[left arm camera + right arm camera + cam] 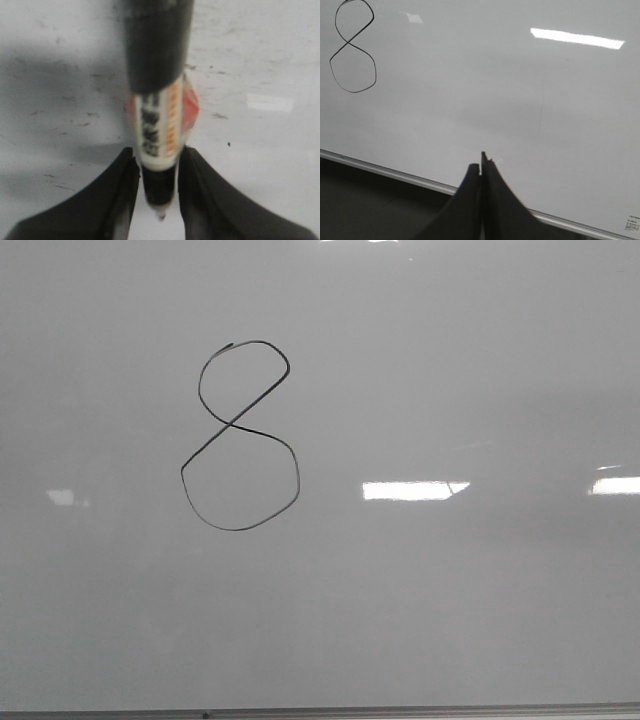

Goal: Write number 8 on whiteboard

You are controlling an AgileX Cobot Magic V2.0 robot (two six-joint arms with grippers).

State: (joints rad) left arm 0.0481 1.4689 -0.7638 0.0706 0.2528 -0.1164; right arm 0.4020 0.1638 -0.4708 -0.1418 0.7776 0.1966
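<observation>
The number 8 (pixel 238 435) is drawn in thin black line on the whiteboard (pixel 450 370), left of the middle in the front view. It also shows in the right wrist view (pixel 352 47), far from the fingers. My left gripper (pixel 159 165) is shut on a marker (pixel 157 100) with a black cap and a white and orange label; its tip points at the board surface (pixel 270 60). My right gripper (pixel 481 167) is shut and empty, over the board's near frame edge (pixel 395 172). Neither gripper shows in the front view.
Bright white light reflections lie on the board (pixel 410 490) and at its right (pixel 615 485). The grey metal frame runs along the near edge (pixel 320 710). In the right wrist view a dark surface (pixel 365 210) lies beyond the frame. Faint smudges mark the board (pixel 85 100).
</observation>
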